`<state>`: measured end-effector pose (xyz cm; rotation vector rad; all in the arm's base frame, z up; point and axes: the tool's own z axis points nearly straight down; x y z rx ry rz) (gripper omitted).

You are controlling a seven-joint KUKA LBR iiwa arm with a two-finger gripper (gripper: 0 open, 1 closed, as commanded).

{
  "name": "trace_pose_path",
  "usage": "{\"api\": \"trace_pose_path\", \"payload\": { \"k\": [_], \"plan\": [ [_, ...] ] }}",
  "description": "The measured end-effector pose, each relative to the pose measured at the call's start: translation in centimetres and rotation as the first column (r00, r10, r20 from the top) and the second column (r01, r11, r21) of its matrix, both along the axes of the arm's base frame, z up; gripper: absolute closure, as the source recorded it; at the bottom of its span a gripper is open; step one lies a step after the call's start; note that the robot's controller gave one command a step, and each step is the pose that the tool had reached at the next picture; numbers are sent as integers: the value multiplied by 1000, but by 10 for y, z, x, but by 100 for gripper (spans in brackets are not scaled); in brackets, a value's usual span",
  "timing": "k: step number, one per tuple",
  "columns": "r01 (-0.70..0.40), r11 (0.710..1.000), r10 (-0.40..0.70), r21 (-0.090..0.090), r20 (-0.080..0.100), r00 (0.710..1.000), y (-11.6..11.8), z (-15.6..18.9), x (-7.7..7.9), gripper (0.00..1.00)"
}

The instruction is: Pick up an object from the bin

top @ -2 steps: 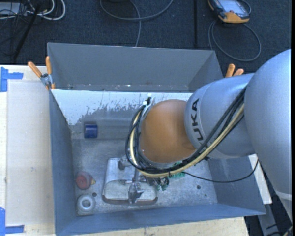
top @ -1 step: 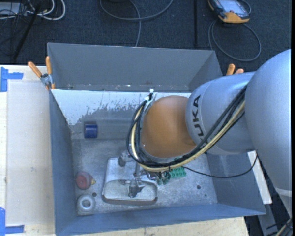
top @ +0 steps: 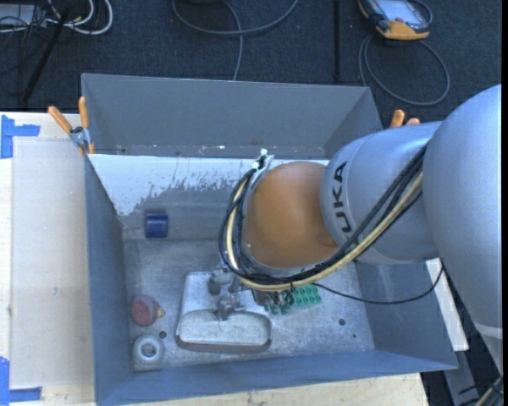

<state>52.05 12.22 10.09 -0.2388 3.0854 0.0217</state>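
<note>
My gripper (top: 223,294) hangs low in the front middle of the bin, under the orange wrist cover. It is right above a pale grey flat thing (top: 222,331) with a rounded oblong front end, which lies near the front wall. The gripper's tip overlaps the back part of that thing, and I cannot tell whether it touches. A small dark red rounded thing (top: 142,311) lies to the left of it. A white ring (top: 149,350) sits in the front left corner.
A small blue cylinder (top: 156,224) stands apart at the back left of the bin floor. The arm and its cables cover the right half of the bin. The bin's sloping walls rise close around the floor.
</note>
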Motion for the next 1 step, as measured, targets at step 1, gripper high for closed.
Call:
{"api": "trace_pose_path", "payload": {
  "k": [1],
  "plan": [
    [-44,999,43,-16,-38,998,-1,116,1,100]
  ]
}}
